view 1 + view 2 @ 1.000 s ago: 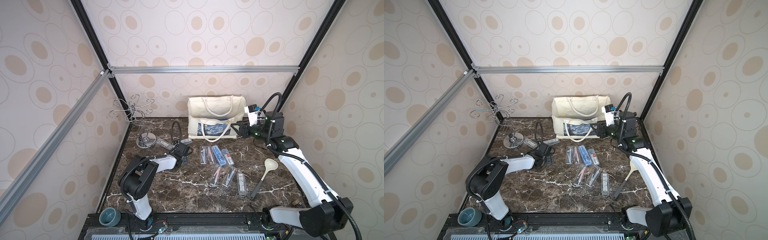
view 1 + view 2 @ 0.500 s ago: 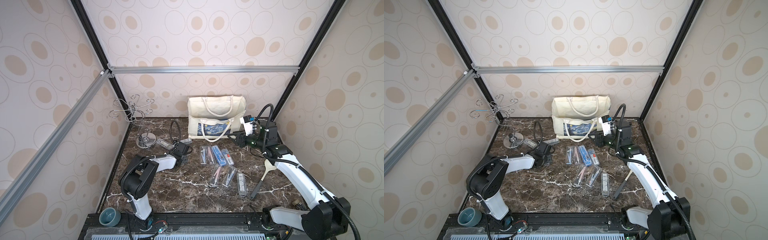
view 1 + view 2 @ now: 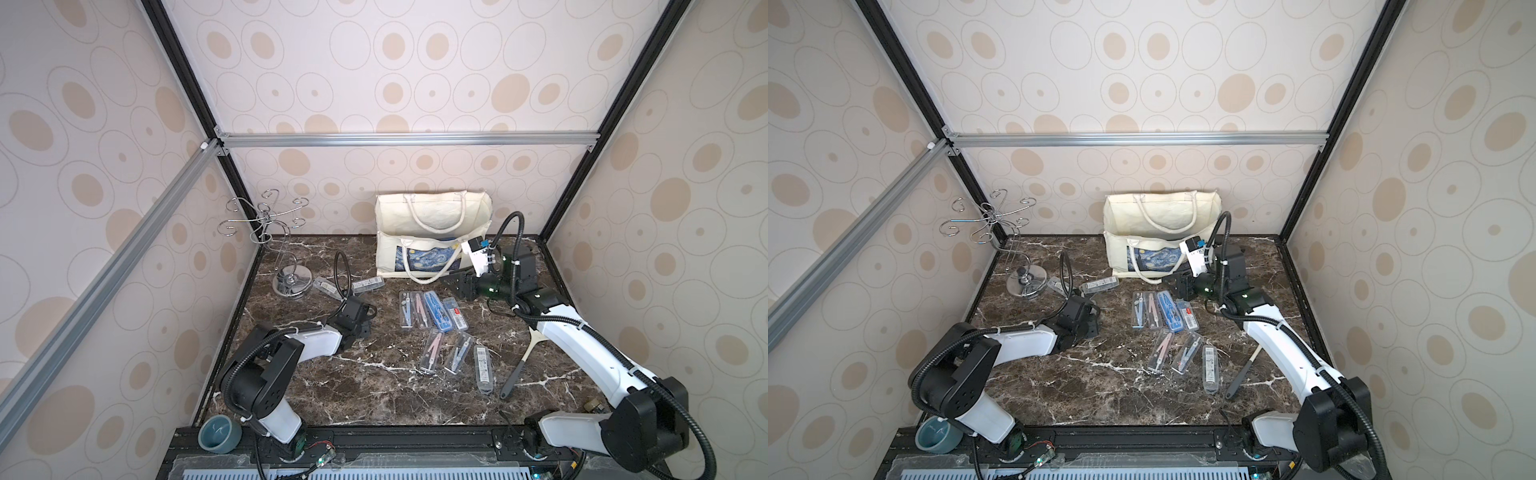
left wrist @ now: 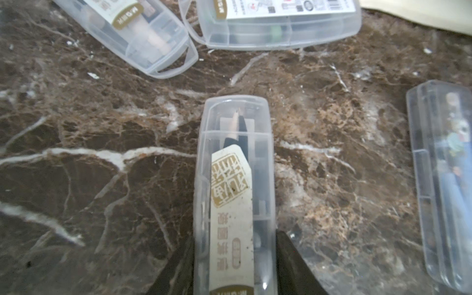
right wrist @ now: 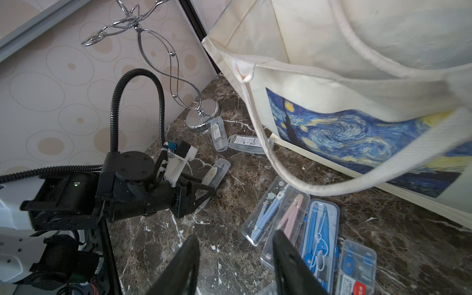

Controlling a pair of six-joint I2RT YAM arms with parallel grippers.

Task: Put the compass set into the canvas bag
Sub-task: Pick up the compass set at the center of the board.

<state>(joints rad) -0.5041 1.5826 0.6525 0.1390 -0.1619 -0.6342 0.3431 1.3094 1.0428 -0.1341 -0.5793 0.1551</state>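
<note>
The canvas bag stands open at the back of the marble table, its starry print facing forward; the right wrist view shows its front close up. My left gripper is shut on a clear compass set case with a white and gold label, which lies flat on the marble. In both top views the gripper hides most of that case. My right gripper hangs open and empty just in front of the bag, beside a row of compass sets.
Two more clear cases lie behind the left gripper, and three lie nearer the front. A wire stand rises at the back left. A black-handled spoon lies under the right arm. A teal bowl sits at the front left.
My left gripper has closed on the labelled case. The right arm has dropped and pulled forward from beside the bag's top to just in front of the bag, still well above the table.
</note>
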